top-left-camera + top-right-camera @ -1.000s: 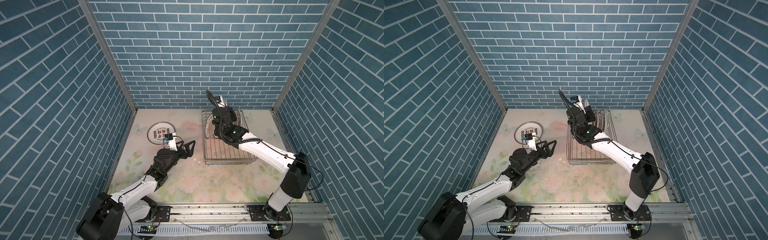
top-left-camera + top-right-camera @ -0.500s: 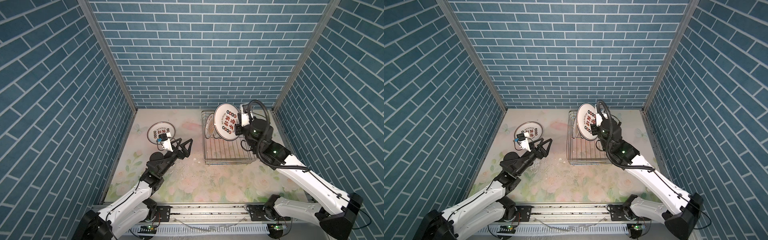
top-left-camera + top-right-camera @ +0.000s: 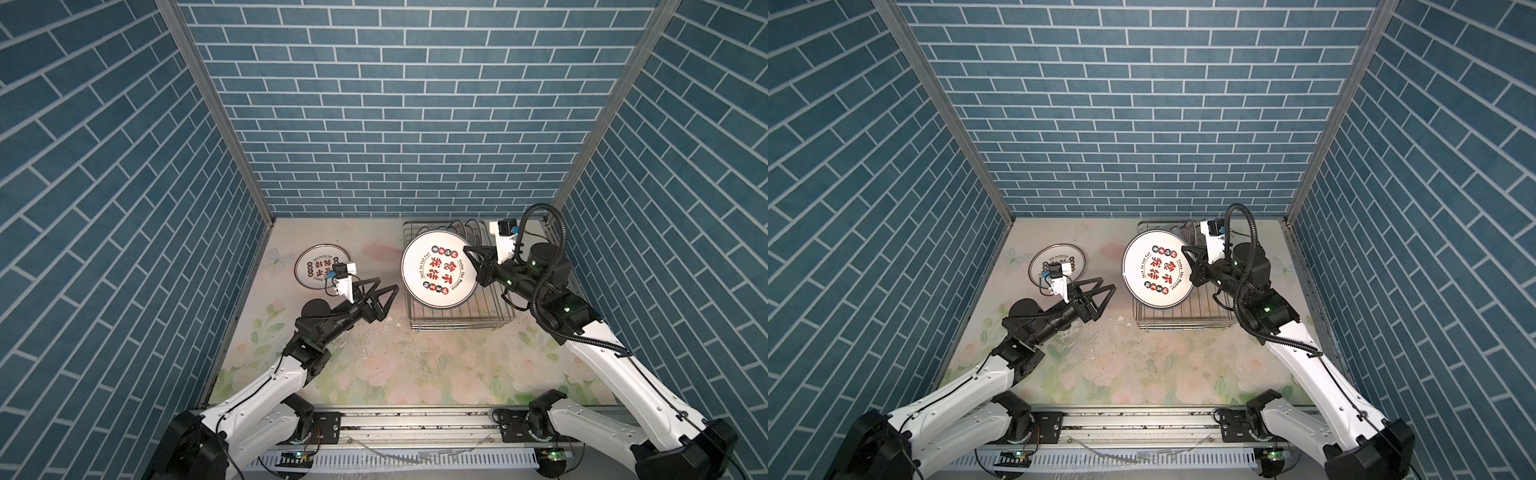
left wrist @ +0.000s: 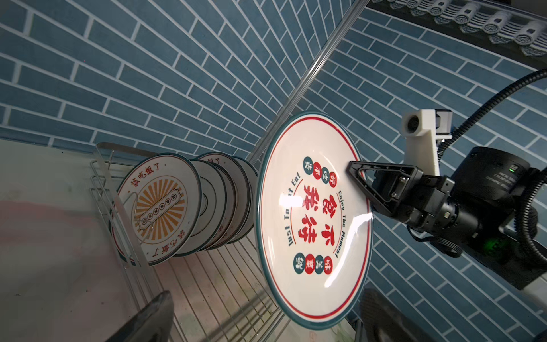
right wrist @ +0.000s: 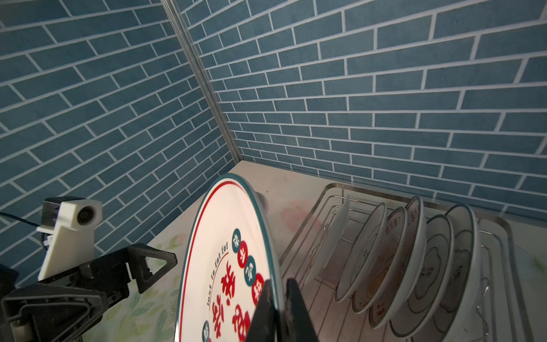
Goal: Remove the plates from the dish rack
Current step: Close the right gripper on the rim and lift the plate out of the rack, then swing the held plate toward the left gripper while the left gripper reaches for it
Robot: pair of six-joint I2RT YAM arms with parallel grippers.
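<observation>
Held plate [image 4: 313,219]: red-character print, teal rim, near upright, face to camera, above the rack's wire floor.
Right gripper [image 4: 362,183]: clamped on that plate's rim.
Dish rack [image 4: 207,284]: silver wire. A sunburst plate [image 4: 157,207] stands nearest the camera, with several more leaning in a row behind it.
Left gripper fingers [image 4: 148,316]: blurred, dark, wide apart.

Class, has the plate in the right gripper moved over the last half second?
Yes. The held plate has shifted from the dish rack's far end toward its near-left side.

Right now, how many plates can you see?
8 plates: one flat on the table, one in the right end effector over the rack, six standing in the rack; overlap may hide more.
</observation>
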